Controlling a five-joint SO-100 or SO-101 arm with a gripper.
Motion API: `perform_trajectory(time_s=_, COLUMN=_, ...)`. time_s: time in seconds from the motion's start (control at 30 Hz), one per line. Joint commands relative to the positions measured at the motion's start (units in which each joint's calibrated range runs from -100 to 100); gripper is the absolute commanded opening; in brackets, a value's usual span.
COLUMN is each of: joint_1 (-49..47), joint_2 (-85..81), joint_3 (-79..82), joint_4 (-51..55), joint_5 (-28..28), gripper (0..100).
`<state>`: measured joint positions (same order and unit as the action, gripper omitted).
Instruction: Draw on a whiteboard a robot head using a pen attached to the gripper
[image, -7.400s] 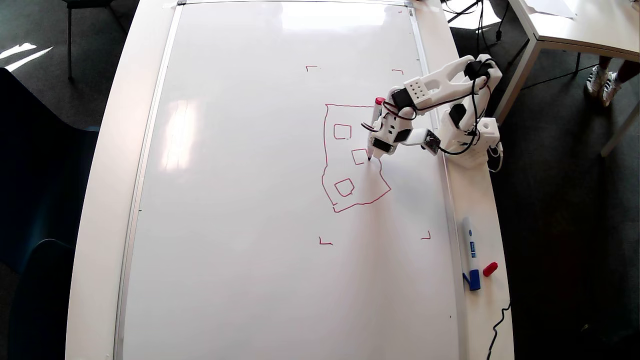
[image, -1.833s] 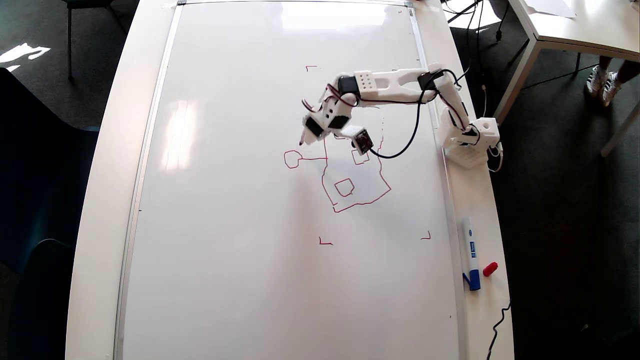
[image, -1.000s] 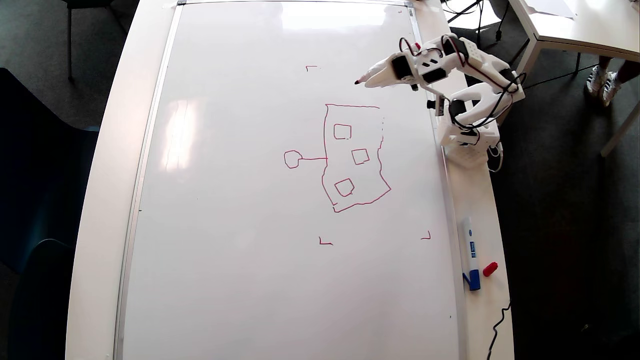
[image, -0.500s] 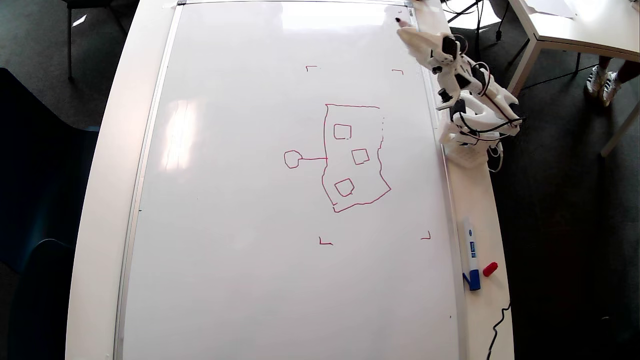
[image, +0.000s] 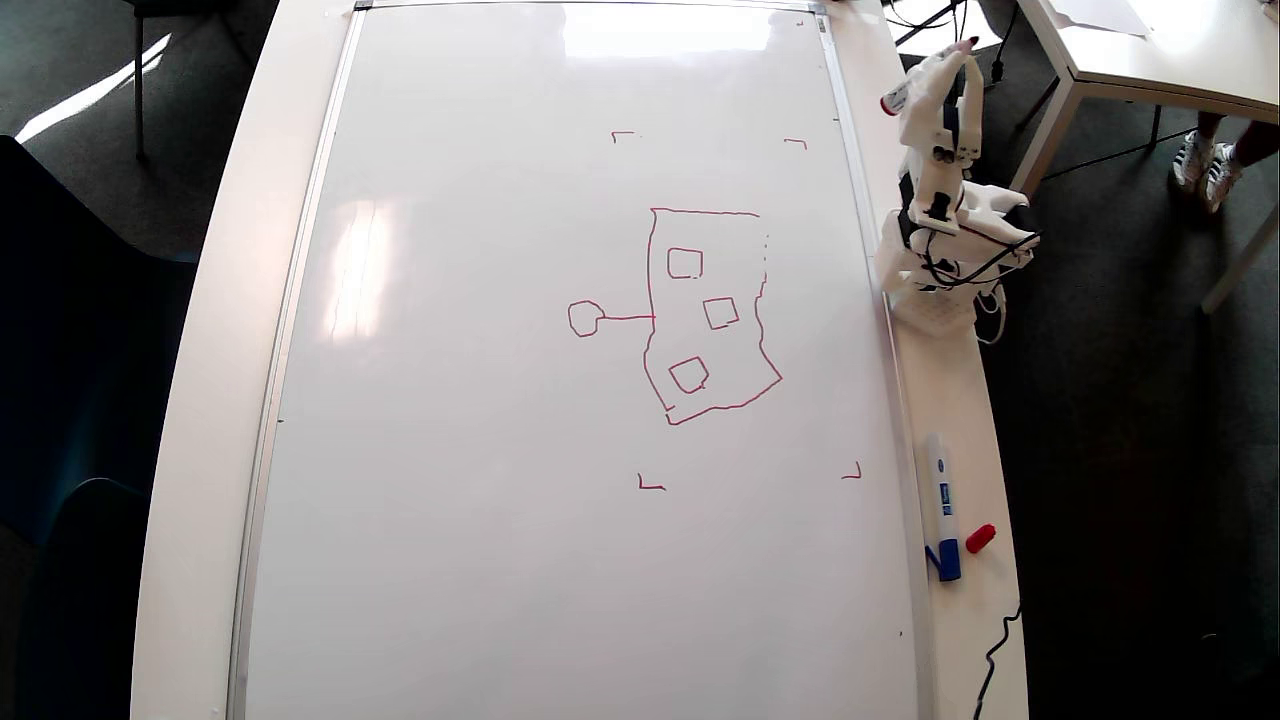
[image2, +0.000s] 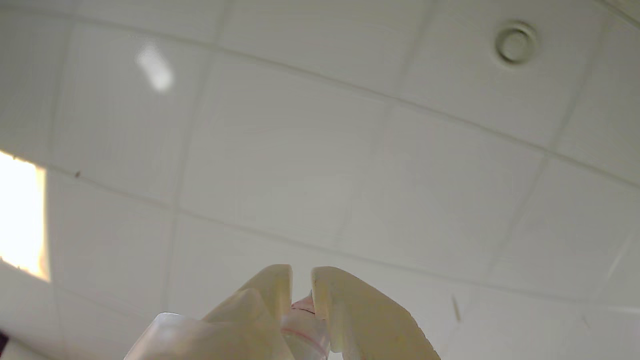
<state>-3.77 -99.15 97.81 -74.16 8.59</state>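
Where the overhead view looks straight down: dark carpeted floor (image: 1120, 450) all around, crossed by a streak of sunlight at upper left. On it, a long white table (image: 205, 400), almost wholly covered by the whiteboard (image: 480, 500), glossy, silver-framed, with window glare along its top. At upper right, the corner of a second white table (image: 1150, 50), and beside its leg a pair of white sneakers (image: 1205, 165). In the wrist view, a tiled white ceiling (image2: 320, 150), a round vent (image2: 515, 42) at upper right, a bright light panel (image2: 20, 220) at the left edge.

On the board, right of centre, the robot head (image: 700, 315): wobbly red outline, three small squares inside, a stalk running left to a loop. Around it, four small red corner marks (image: 650, 484).

On the table's right rim, the arm's base, with the gripper (image: 955, 60) raised off the board and pointing straight up at the ceiling. Clenched on the pen (image2: 302, 320), seen between the pale fingers (image2: 270, 290) in the wrist view.

Lower on the same rim, a blue-capped marker (image: 940, 505) and, just beside it, a loose red cap (image: 980, 538).
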Motion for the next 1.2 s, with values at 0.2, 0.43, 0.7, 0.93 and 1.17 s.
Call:
perform_trajectory(time_s=0.2, joint_1=-2.31, joint_2=0.24, joint_3=1.65, joint_4=-25.84, joint_5=0.64, gripper=1)
perform_trajectory(time_s=0.43, joint_1=-2.23, joint_2=0.24, joint_3=1.56, joint_4=-25.67, joint_5=0.26, gripper=1)
perform_trajectory(time_s=0.7, joint_1=-2.23, joint_2=0.24, joint_3=1.56, joint_4=-25.67, joint_5=0.15, gripper=1)
perform_trajectory(time_s=0.93, joint_1=-2.23, joint_2=0.16, joint_3=1.56, joint_4=-25.67, joint_5=-2.10, gripper=1)
perform_trajectory(time_s=1.17, joint_1=-2.23, joint_2=0.08, joint_3=1.56, joint_4=-25.67, joint_5=-5.74, gripper=1)
